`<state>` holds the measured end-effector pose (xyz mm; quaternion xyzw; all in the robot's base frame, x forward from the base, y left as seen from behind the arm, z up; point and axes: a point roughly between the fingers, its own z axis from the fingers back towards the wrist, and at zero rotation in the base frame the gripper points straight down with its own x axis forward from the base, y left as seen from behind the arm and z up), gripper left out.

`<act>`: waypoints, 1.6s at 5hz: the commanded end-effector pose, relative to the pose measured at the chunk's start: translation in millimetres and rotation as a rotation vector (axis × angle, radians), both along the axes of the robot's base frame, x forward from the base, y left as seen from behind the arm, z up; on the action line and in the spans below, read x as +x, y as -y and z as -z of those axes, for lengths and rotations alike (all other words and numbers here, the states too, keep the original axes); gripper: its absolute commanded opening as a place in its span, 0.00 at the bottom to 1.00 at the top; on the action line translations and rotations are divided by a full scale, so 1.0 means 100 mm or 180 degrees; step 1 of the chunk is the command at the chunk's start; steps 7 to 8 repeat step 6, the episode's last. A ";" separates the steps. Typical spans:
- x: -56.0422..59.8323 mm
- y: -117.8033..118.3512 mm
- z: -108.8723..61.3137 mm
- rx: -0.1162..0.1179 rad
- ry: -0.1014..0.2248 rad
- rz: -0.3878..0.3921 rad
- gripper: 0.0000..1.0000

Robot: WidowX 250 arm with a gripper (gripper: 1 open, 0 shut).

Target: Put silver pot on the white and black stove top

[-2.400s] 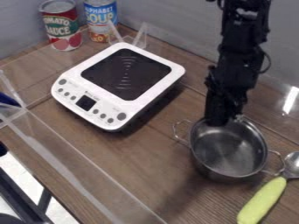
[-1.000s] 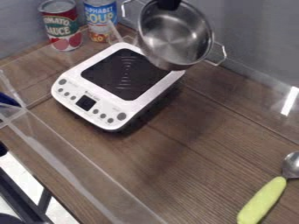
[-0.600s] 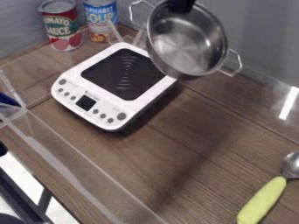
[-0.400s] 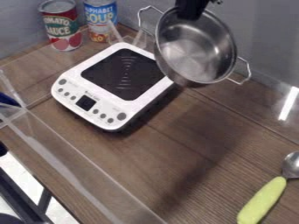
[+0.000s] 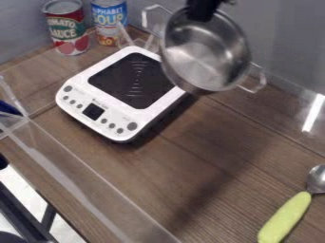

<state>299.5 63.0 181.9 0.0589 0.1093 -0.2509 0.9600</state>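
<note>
The silver pot (image 5: 206,54) hangs in the air, tilted so its shiny inside faces the camera, above the right edge of the white and black stove top (image 5: 131,90). My gripper (image 5: 199,9) comes down from the top of the frame and is shut on the pot's upper rim; its fingertips are hidden behind the pot and blurred. One wire loop handle sticks out at the pot's lower right, another at its upper left. The stove sits flat on the wooden table at left centre, its black glass top bare.
Two food cans (image 5: 84,24) stand at the back left behind the stove. A spoon with a yellow-green handle (image 5: 290,215) lies at the front right. A clear plastic barrier (image 5: 76,180) runs along the table's front left. Bare wooden tabletop (image 5: 216,161) lies to the right of the stove.
The pot, first on the table at the right under the gripper, has been lifted. Over the last second it swung right, then drifted slightly back left, staying tilted above the stove's right edge.
</note>
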 end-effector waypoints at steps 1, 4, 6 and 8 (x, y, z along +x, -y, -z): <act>-0.07 0.12 -0.28 0.0095 0.0255 0.0047 0.00; -0.09 0.22 -0.22 0.0153 0.0246 0.0266 0.00; -0.07 0.25 -0.19 0.0178 0.0242 0.0288 0.00; -0.07 0.25 -0.19 0.0178 0.0242 0.0288 0.00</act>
